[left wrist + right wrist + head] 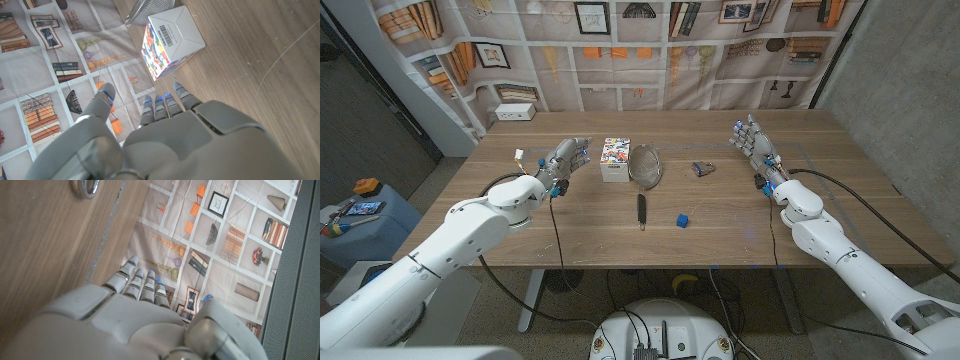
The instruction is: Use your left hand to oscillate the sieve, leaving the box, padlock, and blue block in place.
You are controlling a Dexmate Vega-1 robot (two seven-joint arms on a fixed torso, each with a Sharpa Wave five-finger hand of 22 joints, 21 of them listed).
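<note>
The metal sieve (645,165) lies mid-table, its black handle (641,210) pointing toward the near edge. A small colourful box (614,160) stands just left of the mesh, and the padlock (703,169) lies to the sieve's right. The blue block (682,220) sits nearer the front. My left hand (563,160) is left of the box, fingers apart, holding nothing. The left wrist view has that hand (165,140) a short way from the box (170,40), with the sieve's rim (150,7) behind it. My right hand (755,145) stands empty at the far right, fingers spread.
A white device (515,112) sits at the table's back left corner. A printed bookshelf backdrop (650,50) hangs behind the table. Part of a metal ring (87,186) shows on the wood ahead of my right hand (140,320).
</note>
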